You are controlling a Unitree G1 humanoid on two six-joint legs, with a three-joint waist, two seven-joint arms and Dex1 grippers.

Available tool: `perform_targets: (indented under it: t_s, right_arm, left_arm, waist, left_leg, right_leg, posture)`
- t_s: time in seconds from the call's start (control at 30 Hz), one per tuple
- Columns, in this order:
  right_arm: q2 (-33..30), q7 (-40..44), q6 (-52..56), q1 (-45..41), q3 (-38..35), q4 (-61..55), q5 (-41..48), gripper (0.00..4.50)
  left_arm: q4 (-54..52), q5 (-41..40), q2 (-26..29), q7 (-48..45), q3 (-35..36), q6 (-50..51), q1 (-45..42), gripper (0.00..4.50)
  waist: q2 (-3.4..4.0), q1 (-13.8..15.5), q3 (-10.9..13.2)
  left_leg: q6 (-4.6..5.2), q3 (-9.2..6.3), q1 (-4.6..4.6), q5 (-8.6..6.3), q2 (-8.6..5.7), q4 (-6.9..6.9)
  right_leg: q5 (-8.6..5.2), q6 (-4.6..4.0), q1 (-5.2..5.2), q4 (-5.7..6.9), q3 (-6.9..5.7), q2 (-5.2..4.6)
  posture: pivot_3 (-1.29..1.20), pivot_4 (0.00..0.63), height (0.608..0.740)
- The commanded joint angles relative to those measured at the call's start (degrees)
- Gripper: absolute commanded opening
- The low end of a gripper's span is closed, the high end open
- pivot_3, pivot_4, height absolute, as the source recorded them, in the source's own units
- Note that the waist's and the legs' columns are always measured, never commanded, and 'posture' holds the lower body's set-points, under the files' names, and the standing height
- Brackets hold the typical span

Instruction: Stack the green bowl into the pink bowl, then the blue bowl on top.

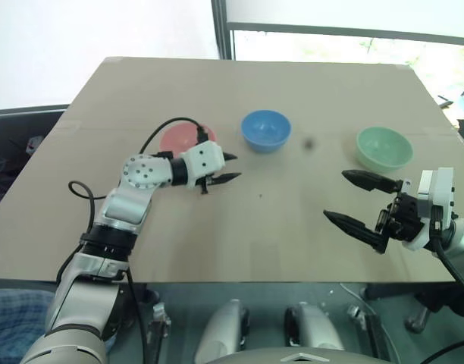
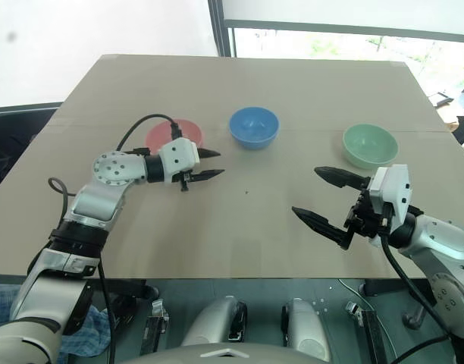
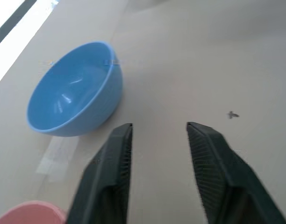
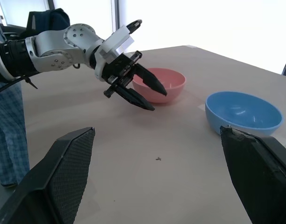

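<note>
Three bowls stand in a row on the tan table (image 1: 247, 235). The pink bowl (image 1: 179, 136) is on the left, the blue bowl (image 1: 266, 130) in the middle and the green bowl (image 1: 384, 147) on the right. All three stand apart and upright, and each is empty. My left gripper (image 1: 232, 167) hovers just in front of the pink bowl, pointing toward the blue bowl (image 3: 73, 88), open, with nothing between its fingers. My right gripper (image 1: 337, 195) is wide open and empty, in front of the green bowl and a little to its left.
The table's front edge runs just below both arms. A tiny dark speck (image 1: 260, 196) lies mid-table. Bare tabletop stretches between the grippers and behind the bowls. A window frame (image 1: 221, 30) rises beyond the far edge.
</note>
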Motion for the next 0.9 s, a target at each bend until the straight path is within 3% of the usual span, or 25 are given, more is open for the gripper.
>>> perform_targets:
  t_s: [0.03,0.67,0.77,0.9]
  right_arm:
    - [-0.5,0.3,-1.2,-0.7,-1.6,-0.2,0.0,4.50]
    - [-1.0,0.4,-1.4,-1.1,-1.9,0.3,-1.7,4.50]
    - [-1.0,0.2,-1.5,-1.0,-2.1,0.3,-1.9,4.50]
    - [-1.1,0.1,-1.6,-1.2,-2.2,0.5,-2.2,4.50]
  left_arm:
    - [0.4,1.0,0.2,2.1,1.4,1.1,-1.9,3.14]
    - [11.9,11.7,3.2,7.6,-0.6,1.2,-4.6,3.14]
    - [12.7,11.5,2.9,7.0,-0.6,1.2,-4.8,2.28]
    - [13.6,11.6,2.8,7.0,-0.9,0.9,-5.4,0.52]
  waist:
    - [0.00,0.0,0.0]
    - [-0.01,0.1,0.0]
    - [-0.01,0.0,0.0]
    - [-0.01,0.0,0.0]
  left_leg:
    - [0.00,0.00,0.00,0.00,0.00,0.00]
    - [0.00,0.02,0.01,0.01,-0.01,0.04]
    - [0.00,0.02,0.01,0.01,0.00,0.05]
    - [0.00,0.01,0.01,0.01,0.00,0.05]
  right_leg:
    - [0.00,0.00,0.00,0.01,0.00,0.00]
    - [0.00,0.01,0.01,0.07,-0.01,0.07]
    - [0.00,0.01,0.01,0.08,0.00,0.06]
    - [0.00,0.01,0.00,0.08,0.00,0.06]
  posture:
    - [0.00,0.150,0.740]
    - [0.00,0.150,0.740]
    - [0.00,0.150,0.740]
    - [0.00,0.150,0.740]
